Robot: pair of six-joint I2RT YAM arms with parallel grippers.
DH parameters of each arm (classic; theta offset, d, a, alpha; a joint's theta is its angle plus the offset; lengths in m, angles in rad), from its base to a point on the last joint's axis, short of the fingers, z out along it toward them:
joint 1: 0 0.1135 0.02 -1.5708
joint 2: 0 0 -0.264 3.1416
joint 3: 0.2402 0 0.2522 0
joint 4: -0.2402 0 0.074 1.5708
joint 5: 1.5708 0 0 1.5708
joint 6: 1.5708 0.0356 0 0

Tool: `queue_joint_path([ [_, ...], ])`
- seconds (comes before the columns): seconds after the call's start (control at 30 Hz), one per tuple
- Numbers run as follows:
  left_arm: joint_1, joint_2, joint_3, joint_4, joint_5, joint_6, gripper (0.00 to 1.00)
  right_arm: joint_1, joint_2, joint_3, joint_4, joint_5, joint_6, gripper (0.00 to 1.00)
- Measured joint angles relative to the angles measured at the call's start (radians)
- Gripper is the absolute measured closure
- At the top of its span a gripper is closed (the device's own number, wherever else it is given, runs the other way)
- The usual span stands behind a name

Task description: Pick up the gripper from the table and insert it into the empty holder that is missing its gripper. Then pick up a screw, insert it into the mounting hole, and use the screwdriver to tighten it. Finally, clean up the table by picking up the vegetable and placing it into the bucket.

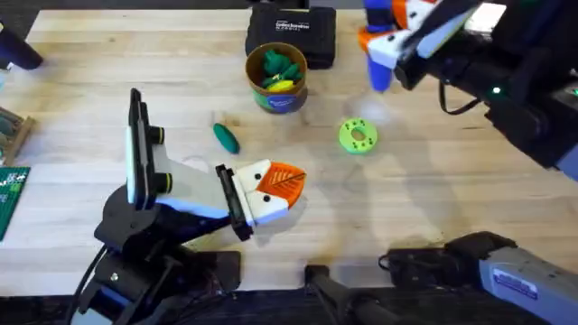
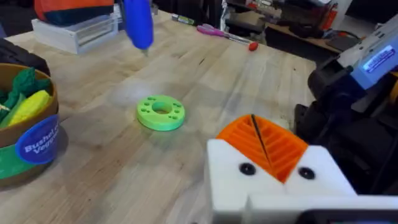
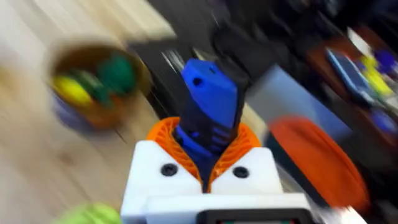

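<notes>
Overhead: the vegetable (image 1: 225, 137) lies on the worktop (image 1: 424, 181), its long axis slanting, just beyond the left pincer (image 1: 275, 188), whose orange pads meet with nothing between them. The bucket (image 1: 277, 78) stands farther back. The left arm is much nearer.

Left wrist: the bucket (image 2: 28, 134) sits beside a green disc (image 2: 161, 112).

Right wrist: the right pincer (image 3: 207, 155) clamps the screwdriver (image 3: 207, 112), raised off the worktop.
</notes>
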Motion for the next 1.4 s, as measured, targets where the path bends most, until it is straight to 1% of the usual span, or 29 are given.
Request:
queue_joint_path([
  [0.07,0.000,0.000,0.000,0.000,0.000,0.000,0.997,-0.056,0.051,0.000,-0.057,0.112,-0.150,0.973],
  [0.17,0.000,0.000,0.000,0.000,0.000,0.000,0.997,-0.121,0.138,0.000,-0.092,0.267,-0.345,0.973],
  [0.23,0.000,0.000,0.000,0.000,0.000,0.000,0.997,-0.153,0.195,0.000,-0.109,0.357,-0.465,0.973],
  [0.33,0.000,0.000,0.000,0.000,0.000,0.000,0.997,-0.180,0.274,0.000,-0.134,0.455,-0.619,0.973],
  [0.4,0.000,0.000,0.000,0.000,0.000,0.000,0.997,-0.184,0.324,0.000,-0.157,0.493,-0.699,0.973],
  [0.5,0.000,0.000,0.000,0.000,0.000,0.000,0.997,-0.184,0.378,0.000,-0.188,0.517,-0.766,0.973],
  [0.7,0.000,0.000,0.000,0.000,0.000,0.000,0.997,-0.183,0.399,0.000,-0.346,0.521,-0.812,0.971],
  [0.73,0.000,0.000,0.000,0.000,0.000,0.000,0.997,-0.183,0.399,0.000,-0.375,0.517,-0.812,0.924],
  [0.8,0.000,0.000,0.000,0.000,0.000,0.000,0.997,-0.183,0.396,0.004,-0.413,0.519,-0.813,0.719],
  [0.87,0.000,0.000,0.000,0.000,0.000,0.000,0.997,-0.183,0.385,0.021,-0.443,0.519,-0.811,0.434],
  [0.9,0.000,0.000,0.000,0.000,0.000,0.000,0.997,-0.183,0.381,0.024,-0.452,0.519,-0.808,0.310],
  [0.93,0.000,0.000,0.000,0.000,0.000,0.000,0.997,-0.183,0.377,0.027,-0.460,0.521,-0.799,0.150],
  [0.97,0.000,0.000,0.000,0.000,0.000,0.000,0.997,-0.183,0.373,0.029,-0.457,0.524,-0.792,0.048],
  [1.0,0.000,0.000,0.000,0.000,0.000,0.000,0.997,-0.183,0.372,0.035,-0.464,0.523,-0.775,0.018],
  [1.03,0.000,0.000,0.000,0.000,0.000,0.000,0.997,-0.183,0.371,0.036,-0.473,0.524,-0.760,0.012],
  [1.23,0.000,0.000,0.000,0.000,0.000,0.000,0.997,-0.157,0.359,0.036,-0.512,0.538,-0.590,0.010],
  [1.4,0.000,0.000,0.000,0.000,0.000,0.000,0.997,-0.125,0.322,0.060,-0.650,0.525,-0.378,0.009],
])
